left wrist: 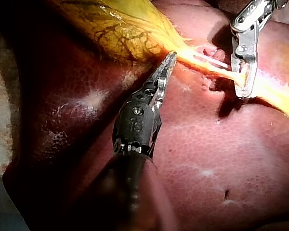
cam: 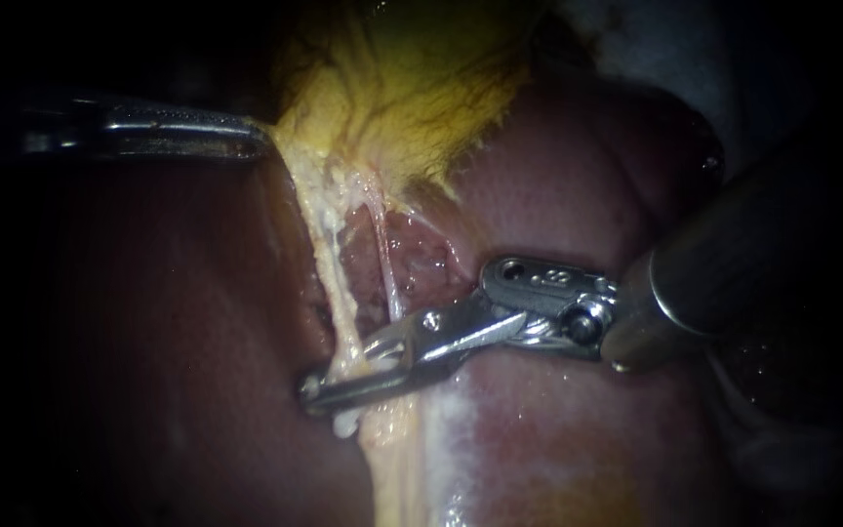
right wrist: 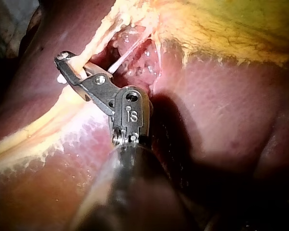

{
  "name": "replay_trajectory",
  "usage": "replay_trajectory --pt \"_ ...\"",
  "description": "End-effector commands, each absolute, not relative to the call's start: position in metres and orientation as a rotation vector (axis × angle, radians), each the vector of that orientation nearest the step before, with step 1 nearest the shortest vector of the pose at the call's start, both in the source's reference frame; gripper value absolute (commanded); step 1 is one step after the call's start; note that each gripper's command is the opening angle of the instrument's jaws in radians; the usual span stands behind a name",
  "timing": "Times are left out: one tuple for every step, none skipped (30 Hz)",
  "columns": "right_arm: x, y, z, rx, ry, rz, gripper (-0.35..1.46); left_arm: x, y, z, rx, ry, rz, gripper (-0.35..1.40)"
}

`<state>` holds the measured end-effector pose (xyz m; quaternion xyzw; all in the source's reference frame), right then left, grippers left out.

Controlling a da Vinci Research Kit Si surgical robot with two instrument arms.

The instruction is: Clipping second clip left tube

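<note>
Left instrument (cam: 258, 135) clamped tight, right instrument (cam: 339, 371) spread apart

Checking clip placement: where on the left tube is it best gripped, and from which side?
The taut bare stretch of the left tube below the gallbladder, crosswise from the side of the right instrument: there it stands clear of the liver.

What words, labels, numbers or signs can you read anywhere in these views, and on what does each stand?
None can be read with confidence.
The right instrument bears a small stamped mark on its wrist joint, too blurred to quote.
The liver, gallbladder and left instrument show no writing.
</note>
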<state>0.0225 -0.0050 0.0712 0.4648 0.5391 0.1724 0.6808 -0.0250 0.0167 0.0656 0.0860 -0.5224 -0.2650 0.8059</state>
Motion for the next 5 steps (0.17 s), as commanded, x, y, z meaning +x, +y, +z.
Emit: replay_trajectory --pt "0.0225 -0.0051 0.0712 1.043 1.21 0.386 -0.35 -0.025 0.0167 0.0656 0.184 -1.118 -0.567 -0.35" --pt "0.0224 -0.0051 0.0712 1.044 1.21 0.385 -0.35 -0.025 0.0167 0.0657 0.184 -1.118 -0.567 -0.35" --pt "0.0224 -0.0051 0.0712 1.044 1.21 0.385 -0.35 -0.025 0.0167 0.0657 0.184 -1.118 -0.567 -0.35" --pt "0.0224 -0.0051 0.0712 1.044 1.21 0.385 -0.35 -0.025 0.0167 0.0657 0.184 -1.118 -0.567 -0.35" --pt "0.0223 -0.0051 0.0711 1.046 1.213 0.385 -0.35 -0.025 0.0167 0.0657 0.184 -1.118 -0.567 -0.35"
